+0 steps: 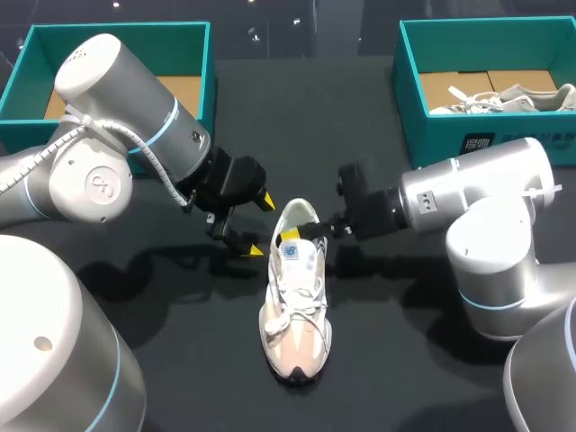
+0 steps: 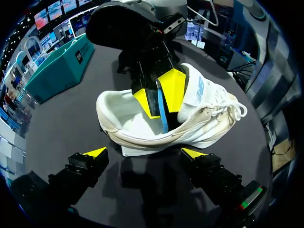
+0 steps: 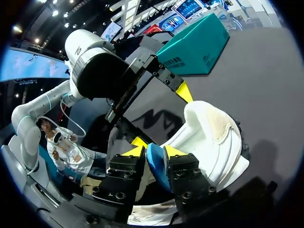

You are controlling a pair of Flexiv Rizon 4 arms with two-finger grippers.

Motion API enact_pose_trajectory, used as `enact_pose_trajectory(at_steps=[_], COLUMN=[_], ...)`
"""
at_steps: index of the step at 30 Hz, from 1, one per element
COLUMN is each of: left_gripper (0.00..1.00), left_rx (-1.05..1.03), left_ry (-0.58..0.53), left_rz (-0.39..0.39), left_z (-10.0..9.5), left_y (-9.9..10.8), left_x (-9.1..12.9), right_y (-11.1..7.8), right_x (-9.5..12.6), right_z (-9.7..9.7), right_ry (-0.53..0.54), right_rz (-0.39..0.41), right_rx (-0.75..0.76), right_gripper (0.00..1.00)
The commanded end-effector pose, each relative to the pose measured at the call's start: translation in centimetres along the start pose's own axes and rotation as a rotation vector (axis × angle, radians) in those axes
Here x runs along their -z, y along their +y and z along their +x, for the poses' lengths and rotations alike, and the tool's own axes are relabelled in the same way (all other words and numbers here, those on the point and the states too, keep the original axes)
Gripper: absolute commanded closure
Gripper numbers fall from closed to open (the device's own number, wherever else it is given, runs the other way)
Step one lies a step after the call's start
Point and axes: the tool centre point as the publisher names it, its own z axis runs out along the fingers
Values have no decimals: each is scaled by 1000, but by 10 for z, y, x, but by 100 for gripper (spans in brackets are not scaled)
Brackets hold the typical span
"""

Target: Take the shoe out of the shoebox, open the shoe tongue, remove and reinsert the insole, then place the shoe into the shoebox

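The shoe (image 1: 295, 297) is laid on the table (image 1: 405, 360) between both arms. Insole removal is judged to be in hand: the right end effector (image 3: 156, 153) is clamped on the blue insole (image 3: 156, 168) inside the shoe. The left end effector (image 2: 144, 153) is spread apart near the heel. Next, a careful outward pull is needed, with the shoe steadied.

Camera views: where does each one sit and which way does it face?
Head view: above and behind the robot, looking down on the table; left arm and right arm flank the shoe.
Left wrist view: on that wrist, looking along open left fingers at the shoe's side.
Right wrist view: on that wrist, looking along right fingers shut on the insole.
Shared: all show the shoe and both arms' fingers.
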Motion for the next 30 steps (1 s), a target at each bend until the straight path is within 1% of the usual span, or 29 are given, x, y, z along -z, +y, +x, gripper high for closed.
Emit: enact_pose_trajectory(at_steps=[1,3,12,18,25,30], left_gripper=[0,0,0,0,0,0], left_rx=[0,-8,-24,-29,-31,-32], left_ry=[0,-1,-8,-9,-15,-24], left_rz=[-1,2,9,9,5,4], left_z=[0,0,0,0,-2,-4], left_y=[0,-1,-2,-2,-2,-2], left_x=[-1,1,5,7,9,14], right_y=[5,8,15,18,17,13], right_x=[9,11,27,36,46,58], right_z=[7,7,7,5,-3,-10], right_ry=[-36,-47,-114,-132,-158,-194], right_rz=[16,19,17,14,14,23], right_rx=[6,11,27,30,8,-30], right_gripper=[62,58,56,54,55,55])
